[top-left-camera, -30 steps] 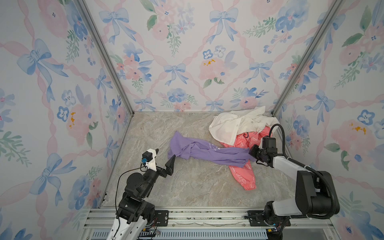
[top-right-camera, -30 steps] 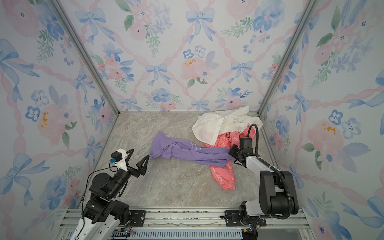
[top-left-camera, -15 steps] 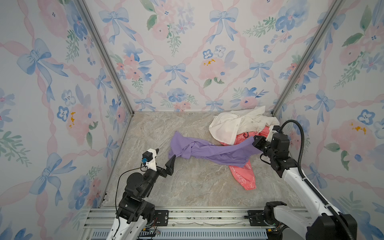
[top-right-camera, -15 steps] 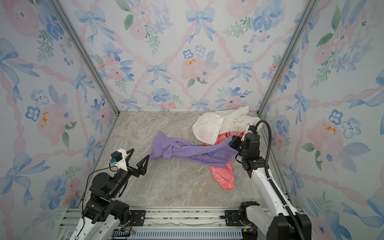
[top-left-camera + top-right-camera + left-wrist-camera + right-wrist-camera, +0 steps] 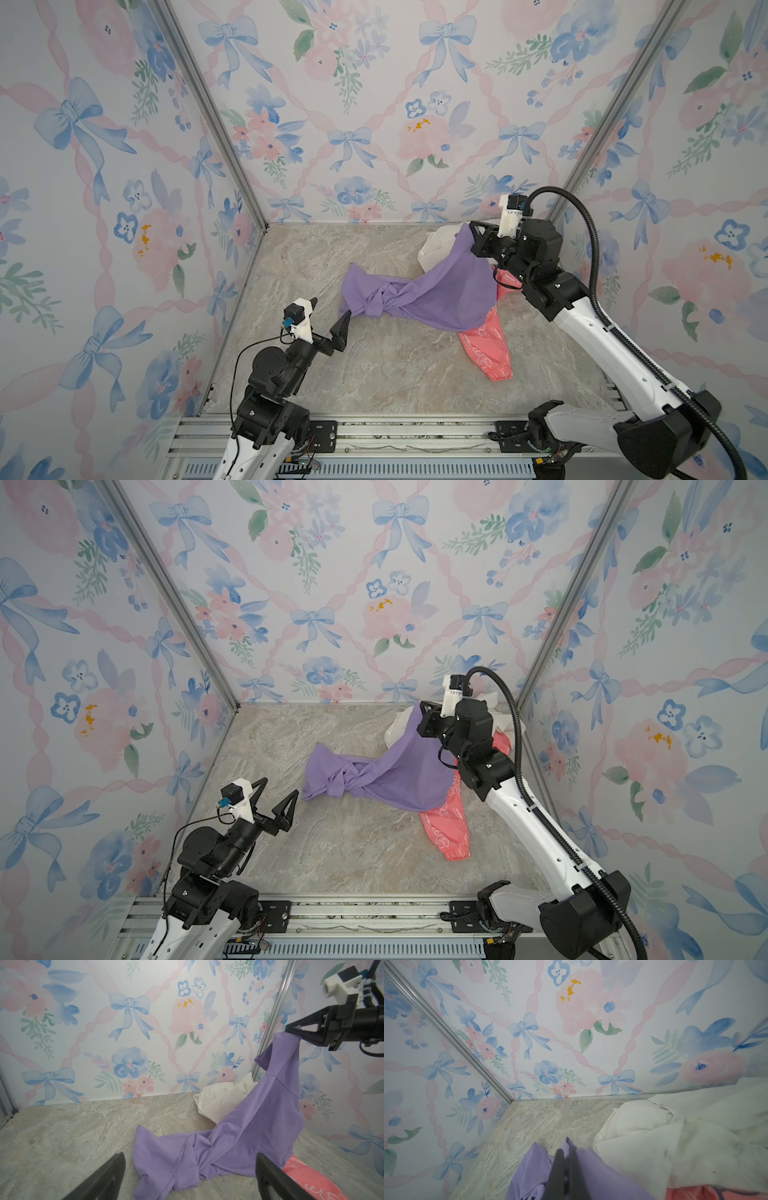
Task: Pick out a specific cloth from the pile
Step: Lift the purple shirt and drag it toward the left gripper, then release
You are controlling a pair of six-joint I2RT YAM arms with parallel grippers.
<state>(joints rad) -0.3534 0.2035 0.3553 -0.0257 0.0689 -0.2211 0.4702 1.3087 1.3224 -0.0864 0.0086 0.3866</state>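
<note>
Currently the lift-out step is in hand: the right gripper (image 5: pixel 472 227), jaws clamped on the cloth (image 5: pixel 449 291), holds one edge raised at far right above the pile (image 5: pixel 434 249); the rest trails on the table (image 5: pixel 374 374). The left gripper (image 5: pixel 330 309) hangs wide open, empty. Next move calls for drawing the cloth leftward, clear of the pile.

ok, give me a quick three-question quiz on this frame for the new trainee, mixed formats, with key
1. True or false: the right gripper is shut on one end of the lavender-purple knit shirt, holding that end above the marble-look tabletop.
2. The left gripper is: A) open and empty; B) shut on the purple shirt; C) hidden in every view.
3. Name the garment lying nearest the front aluminium rail.
Key: 1 true; 2 A; 3 the coral-pink printed garment with an elastic cuff.
</note>
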